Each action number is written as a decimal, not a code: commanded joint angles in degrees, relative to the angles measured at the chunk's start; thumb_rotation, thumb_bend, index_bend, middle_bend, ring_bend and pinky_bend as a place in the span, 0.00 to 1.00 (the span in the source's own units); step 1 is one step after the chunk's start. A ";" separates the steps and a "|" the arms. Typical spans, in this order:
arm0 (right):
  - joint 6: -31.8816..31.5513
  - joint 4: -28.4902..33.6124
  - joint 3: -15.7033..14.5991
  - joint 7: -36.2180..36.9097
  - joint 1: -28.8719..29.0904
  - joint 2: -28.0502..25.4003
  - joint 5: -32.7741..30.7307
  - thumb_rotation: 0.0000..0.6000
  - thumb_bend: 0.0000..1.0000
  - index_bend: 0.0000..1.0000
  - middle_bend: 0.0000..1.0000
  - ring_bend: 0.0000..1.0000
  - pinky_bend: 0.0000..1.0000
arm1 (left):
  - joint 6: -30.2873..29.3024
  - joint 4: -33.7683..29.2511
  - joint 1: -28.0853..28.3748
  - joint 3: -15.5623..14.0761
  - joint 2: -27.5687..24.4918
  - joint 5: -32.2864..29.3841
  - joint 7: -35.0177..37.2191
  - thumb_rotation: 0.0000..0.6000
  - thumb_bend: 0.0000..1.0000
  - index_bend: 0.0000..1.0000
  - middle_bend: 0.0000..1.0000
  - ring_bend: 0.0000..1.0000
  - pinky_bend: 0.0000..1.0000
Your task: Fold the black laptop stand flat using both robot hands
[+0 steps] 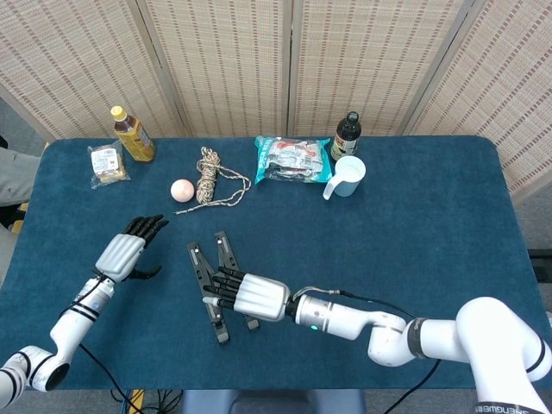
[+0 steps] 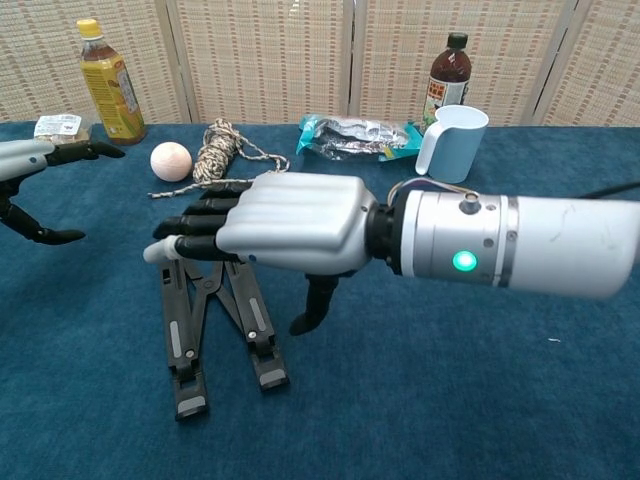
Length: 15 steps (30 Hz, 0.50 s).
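The black laptop stand (image 1: 199, 262) (image 2: 185, 345) lies flat on the blue table, its two legs close together in a narrow V. My right hand (image 1: 254, 296) (image 2: 280, 225) hovers palm-down over the stand's middle. Its fingers (image 2: 195, 235) are stretched out and its thumb hangs down beside the right leg; it holds nothing. My left hand (image 1: 125, 253) (image 2: 30, 160) is off to the left, well apart from the stand, with fingers spread and nothing in it. The right hand hides part of the stand in the head view.
Along the back of the table stand a yellow tea bottle (image 1: 133, 134), a snack packet (image 1: 107, 164), a pale ball (image 1: 182, 191), a rope bundle (image 1: 210, 178), a foil bag (image 1: 293, 160), a dark bottle (image 1: 347, 136) and a light-blue cup (image 1: 348, 176).
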<state>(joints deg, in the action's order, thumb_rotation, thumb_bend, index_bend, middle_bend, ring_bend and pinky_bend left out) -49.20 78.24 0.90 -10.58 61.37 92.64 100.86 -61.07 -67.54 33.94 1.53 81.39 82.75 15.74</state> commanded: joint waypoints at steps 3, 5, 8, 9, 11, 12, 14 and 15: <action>9.44 1.86 0.66 0.63 6.82 -4.90 -0.68 1.00 0.00 0.00 0.00 0.00 0.00 | -0.86 -1.15 -1.16 0.34 -0.68 -0.64 -0.50 1.00 0.25 0.04 0.00 0.00 0.00; 11.20 0.73 0.46 1.51 8.39 -4.58 -0.23 1.00 0.00 0.00 0.00 0.00 0.00 | -1.29 -1.47 -1.58 0.54 -0.84 -0.77 -0.50 1.00 0.25 0.04 0.00 0.00 0.00; 13.38 -1.49 -0.21 2.50 11.07 -3.69 1.49 1.00 0.00 0.00 0.00 0.00 0.00 | -2.00 -1.75 -2.16 0.84 -0.98 -0.89 -0.39 1.00 0.25 0.04 0.00 0.00 0.00; 13.95 -2.42 -0.51 2.84 12.09 -3.20 2.27 1.00 0.00 0.00 0.00 0.00 0.00 | -2.23 -1.81 -2.38 0.94 -1.03 -0.94 -0.32 1.00 0.25 0.04 0.00 0.00 0.00; 14.28 -3.99 -1.11 3.38 13.45 -2.31 3.60 1.00 0.00 0.00 0.00 0.00 0.00 | -2.46 -1.86 -2.66 1.04 -1.09 -0.95 -0.16 1.00 0.25 0.04 0.00 0.00 0.00; 14.28 -4.80 -1.42 3.69 13.99 -1.80 4.18 1.00 0.00 0.00 0.00 0.00 0.00 | -2.55 -1.86 -2.79 1.06 -1.12 -0.93 -0.08 1.00 0.25 0.04 0.00 0.00 0.00; 13.76 -6.87 -2.21 4.52 15.03 -0.37 5.55 1.00 0.00 0.00 0.00 0.00 0.00 | -2.76 -1.77 -3.06 1.12 -1.16 -0.88 0.10 1.00 0.25 0.04 0.00 0.00 0.00; 13.64 -8.14 -2.65 5.04 15.56 0.49 6.08 1.00 0.00 0.00 0.00 0.00 0.00 | -2.87 -1.72 -3.21 1.18 -1.18 -0.86 0.25 1.00 0.25 0.04 0.00 0.00 0.00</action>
<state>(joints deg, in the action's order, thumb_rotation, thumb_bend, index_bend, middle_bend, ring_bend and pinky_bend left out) -35.39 71.73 -0.90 -6.46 75.97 91.81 105.78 -63.91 -69.29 30.75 2.69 80.23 81.87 15.95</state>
